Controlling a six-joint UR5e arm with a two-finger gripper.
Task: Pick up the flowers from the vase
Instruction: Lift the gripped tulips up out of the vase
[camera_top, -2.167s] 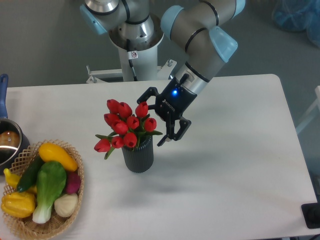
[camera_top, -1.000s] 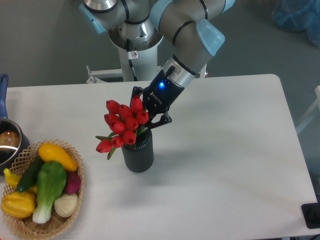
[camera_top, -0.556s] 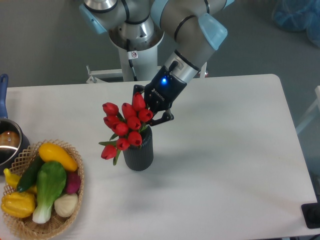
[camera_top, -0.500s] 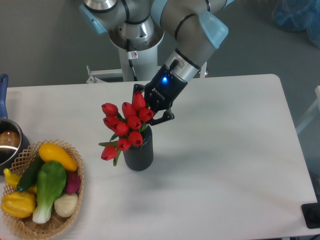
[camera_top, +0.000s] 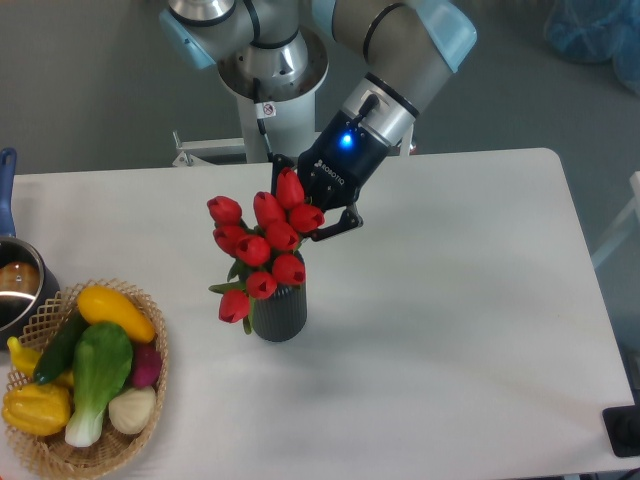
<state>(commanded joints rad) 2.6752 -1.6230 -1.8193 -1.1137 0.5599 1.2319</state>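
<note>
The flowers are a bunch of red tulip buds with green leaves, tilted and raised above the vase, a dark grey ribbed cylinder standing on the white table. The lowest buds and leaves still overlap the vase's mouth. My gripper is at the bunch's upper right, its black fingers shut around the stems. The stems are hidden behind the buds.
A wicker basket of vegetables sits at the front left. A metal pot with a blue handle is at the left edge. The robot base stands behind the table.
My gripper closed on the stems of the flowers and has risen up and to the right, pulling the bunch higher out of the vase. The vase has stayed put.
</note>
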